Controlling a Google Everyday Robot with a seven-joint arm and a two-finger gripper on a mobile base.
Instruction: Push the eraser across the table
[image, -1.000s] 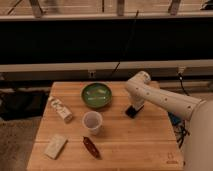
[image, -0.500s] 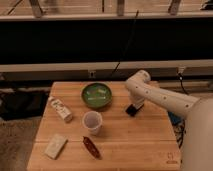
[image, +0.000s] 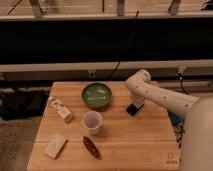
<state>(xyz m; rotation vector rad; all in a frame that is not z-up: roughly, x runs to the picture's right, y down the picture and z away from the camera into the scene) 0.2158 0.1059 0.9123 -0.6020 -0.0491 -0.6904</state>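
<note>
hand (image: 134, 104) right of bowl (image: 97, 95), grip unclear | eraser (image: 132, 108) at fingertips, near side | worktop (image: 140, 145) open leftward

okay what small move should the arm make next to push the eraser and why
Probably a short sweep left, toward the open wood. The end effector sits low at the eraser, near the right side of the table, with the bowl just beyond and the cup nearer; the lane between them looks free.
</note>
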